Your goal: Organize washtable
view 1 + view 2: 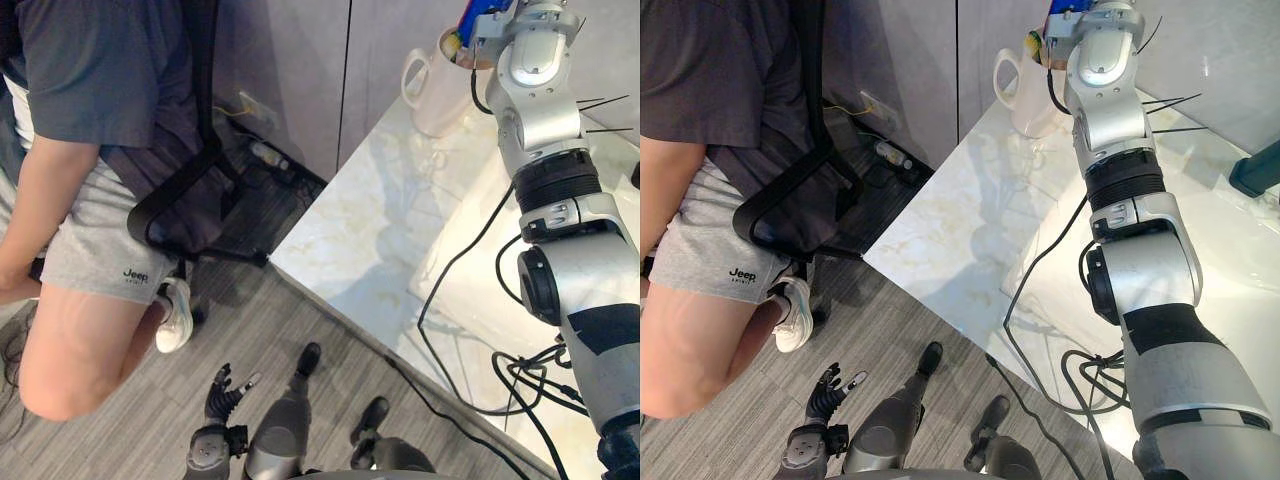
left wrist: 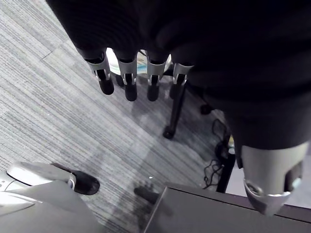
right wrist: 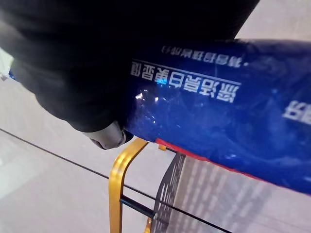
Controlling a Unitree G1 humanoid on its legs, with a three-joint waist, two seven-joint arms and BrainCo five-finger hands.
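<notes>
A blue tube (image 3: 218, 116) with a red edge lies against my right hand (image 3: 87, 63), whose fingers curl round it. In the eye views this hand reaches to the far end of the marble washtable (image 1: 370, 230), right above a white handled mug (image 1: 435, 85). The blue tube (image 1: 483, 14) pokes out just over the mug's mouth, beside something yellow in the mug. My left hand (image 1: 225, 390) hangs low over the grey floor, fingers (image 2: 126, 77) straight and holding nothing.
A gold wire rack (image 3: 126, 194) stands behind the tube. A teal object (image 1: 1255, 170) sits at the washtable's far right. A person (image 1: 80, 200) sits on a black office chair (image 1: 190, 190) to the left. A power strip (image 1: 270, 155) lies by the wall.
</notes>
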